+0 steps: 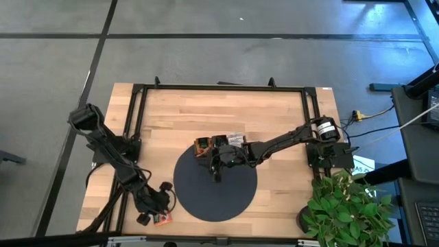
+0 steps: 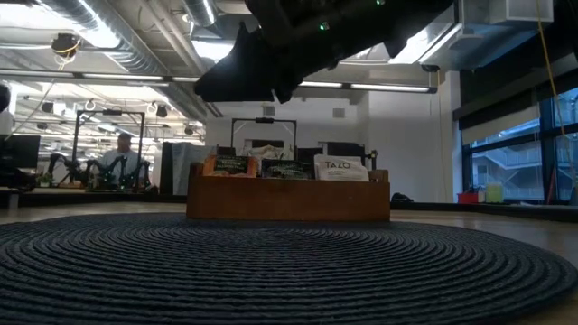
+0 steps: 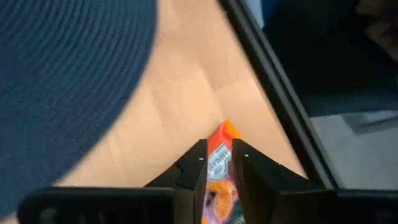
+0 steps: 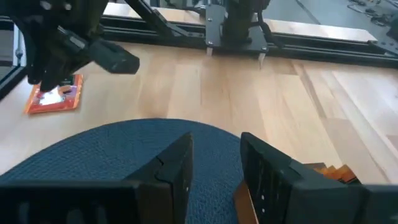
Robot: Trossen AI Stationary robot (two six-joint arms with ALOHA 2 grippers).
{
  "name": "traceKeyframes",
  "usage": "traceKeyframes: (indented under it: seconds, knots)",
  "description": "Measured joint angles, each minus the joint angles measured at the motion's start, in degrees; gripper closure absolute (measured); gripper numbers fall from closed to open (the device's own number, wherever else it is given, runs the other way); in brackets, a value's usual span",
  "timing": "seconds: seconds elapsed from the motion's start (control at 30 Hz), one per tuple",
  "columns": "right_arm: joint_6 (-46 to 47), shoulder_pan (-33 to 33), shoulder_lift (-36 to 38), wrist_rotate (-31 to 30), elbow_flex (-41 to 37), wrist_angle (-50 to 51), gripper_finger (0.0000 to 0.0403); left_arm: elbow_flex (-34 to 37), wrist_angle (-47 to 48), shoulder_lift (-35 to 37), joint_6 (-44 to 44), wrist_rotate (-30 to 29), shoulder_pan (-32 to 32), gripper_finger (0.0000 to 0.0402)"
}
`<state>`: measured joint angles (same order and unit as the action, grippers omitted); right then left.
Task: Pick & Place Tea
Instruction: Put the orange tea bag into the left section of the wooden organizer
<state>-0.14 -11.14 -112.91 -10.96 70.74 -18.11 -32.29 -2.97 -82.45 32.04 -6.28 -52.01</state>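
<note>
One orange-red tea sachet (image 1: 162, 220) sits at the table's near left corner, beside the round dark mat (image 1: 206, 195). My left gripper (image 1: 155, 211) is over it and part open. The brown wooden tray (image 1: 219, 143) stands at the mat's far edge. Dark, orange and white sachets stand upright in it (image 2: 341, 167). My right gripper (image 1: 218, 173) hangs open over the mat just in front of the tray, holding nothing (image 4: 216, 155). My left gripper (image 3: 221, 154) reaches for the orange sachet with its two fingers, coming from above. The sachet's orange edge (image 3: 225, 132) shows past the fingertips. In the right wrist view the sachet (image 4: 55, 98) lies low under the gripper. It is still on the table.
A black metal frame (image 1: 137, 89) runs round the table's far and side edges. A potted green plant (image 1: 343, 206) stands at the near right corner. Bare wood (image 1: 281, 199) lies right of the mat. A person sits in the room far behind (image 2: 122, 158).
</note>
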Motion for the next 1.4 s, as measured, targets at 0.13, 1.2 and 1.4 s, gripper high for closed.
traceKeyframes:
  seconds: [0.13, 1.2, 1.4]
  knots:
    - [0.1, 0.0, 0.1, 0.1, 0.0, -0.1, 0.0267, 0.0, -4.5, -1.4, -7.8, -0.2, 0.0, 0.0333]
    - [-0.3, 0.0, 0.1, 0.0, 0.0, -0.4, 0.0267, 0.0, -7.5, -1.7, -19.7, -3.7, 1.3, 0.0224]
    - [-0.3, 0.0, 0.1, 0.0, 0.0, -0.1, 0.0267, 0.0, -5.8, -4.6, -22.2, -0.7, 1.0, 0.0240]
